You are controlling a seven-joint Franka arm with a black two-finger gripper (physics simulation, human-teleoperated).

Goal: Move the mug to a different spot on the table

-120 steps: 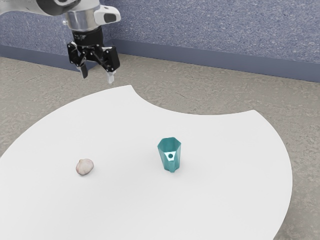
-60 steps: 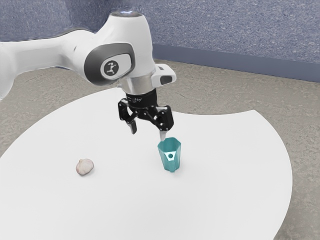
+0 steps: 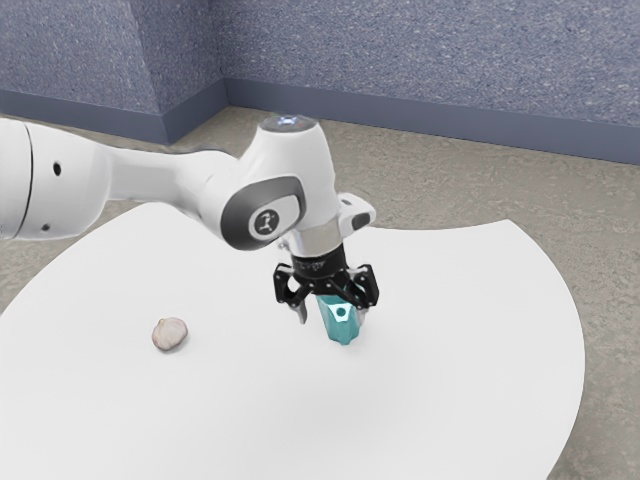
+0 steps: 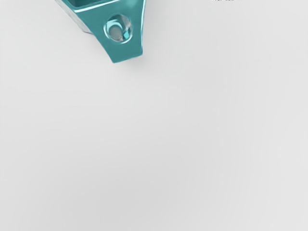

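Plenty of bare white table (image 3: 460, 380) around the mug (image 3: 343, 330). Broad room toward the exterior view's right and toward the near edge. Less room toward the far edge, with its concave cut into the round top. Stands upright on the table near the middle, well apart from every edge. Toward the exterior view's left, well apart from the mug, a small pale lump (image 3: 170, 333) lying on the top. Beyond the table, speckled floor (image 3: 560, 200) and a blue wall (image 3: 450, 50).

In the wrist view, the teal mug (image 4: 91, 12) just under the hand, its pierced handle (image 4: 118, 29) turned outward, plain table (image 4: 168, 144) spread beside it.

As for the arm (image 3: 150, 190): comes in from the exterior view's left, bends at a rounded white joint above the mug, points the hand straight down. Gripper (image 3: 330, 312) low over the mug, covering its upper part. Fingers apart, one (image 3: 299, 313) hanging clear of the mug on the side toward the exterior view's left, the other down by the mug's opposite side, contact there impossible to tell. Not clamped on anything.
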